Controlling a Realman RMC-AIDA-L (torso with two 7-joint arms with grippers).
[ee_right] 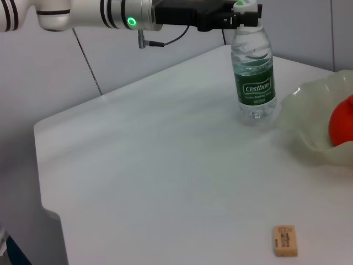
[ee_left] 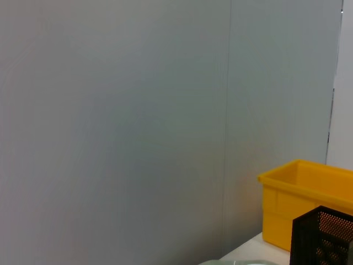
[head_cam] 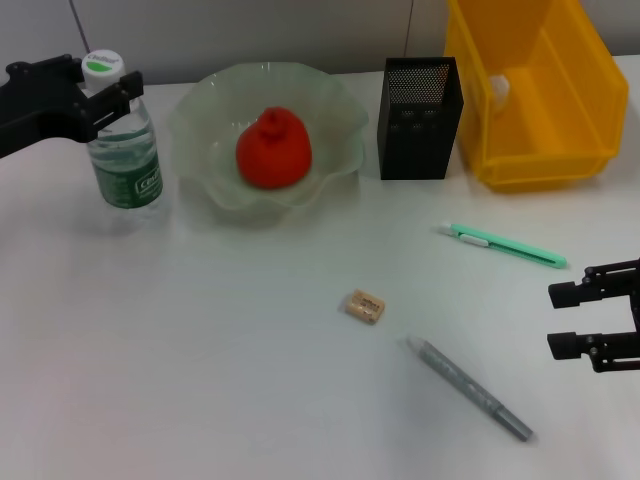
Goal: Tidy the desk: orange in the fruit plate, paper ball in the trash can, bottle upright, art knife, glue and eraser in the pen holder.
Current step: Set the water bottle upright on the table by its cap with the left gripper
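Note:
The water bottle (head_cam: 124, 150) stands upright on the table at the far left; it also shows in the right wrist view (ee_right: 253, 72). My left gripper (head_cam: 108, 88) is closed around its neck just under the cap. The orange (head_cam: 273, 150) lies in the pale fruit plate (head_cam: 335, 115). The black mesh pen holder (head_cam: 420, 118) stands to the plate's right. The green art knife (head_cam: 505, 246), the tan eraser (head_cam: 365, 306) and the grey glue stick (head_cam: 470, 388) lie on the table. My right gripper (head_cam: 562, 321) is open and empty at the right edge, just right of the knife.
A yellow bin (head_cam: 560, 150) stands at the back right with a white paper ball (head_cam: 497, 88) inside. The white table (head_cam: 200, 350) has a grey wall behind it. The left wrist view shows mainly the wall, the bin (ee_left: 298, 193) and the holder (ee_left: 325, 237).

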